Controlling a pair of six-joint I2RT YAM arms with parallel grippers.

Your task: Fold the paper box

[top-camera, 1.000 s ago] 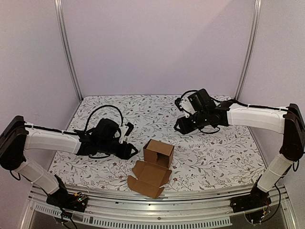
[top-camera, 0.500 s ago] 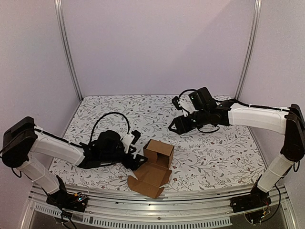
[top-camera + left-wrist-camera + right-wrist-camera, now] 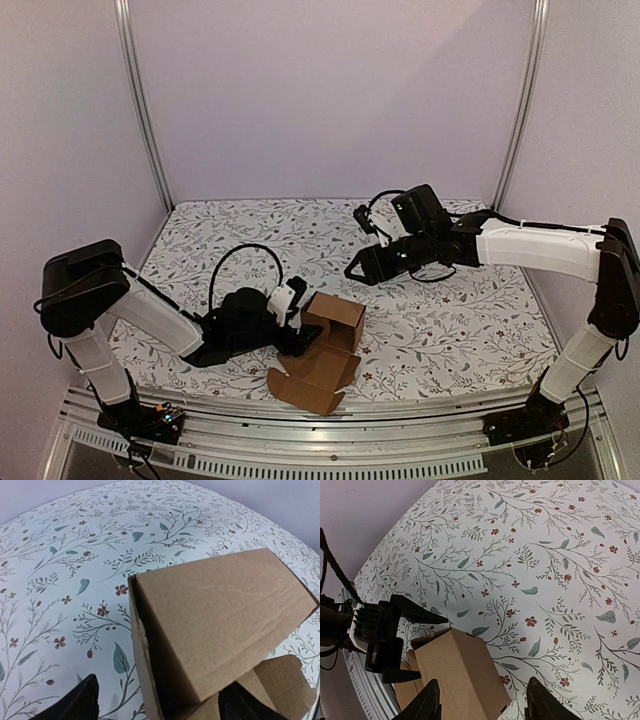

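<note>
I have the paper box (image 3: 322,352) sitting on the desk (image 3: 460,320), close to the near edge and roughly midway between the two arm bases. It is only partly set up: one brown part stands up like a small open carton, and a flat panel with its flaps lies on the floral cloth (image 3: 250,235) in front of it, toward me.

The left gripper (image 3: 303,338) is low on the desk at the box's left side, with the arm stretched down and across from its base. In the left wrist view its jaws stand wide. One dark finger (image 3: 82,702) is out over the cloth, clear of the cardboard, and the other sits at the lower right, against or just behind the box wall; I cannot tell whether it touches. A corner of the upright part rises between the two, so the gripper straddles that wall and is not clamped on it.

The right gripper (image 3: 355,272) hangs in the air, well apart from the box, farther back on the desk and a little to the right. Its fingers (image 3: 431,702) are spread with nothing between them. Looking down from that wrist, I see the box below and the left gripper beside its far side.
</note>
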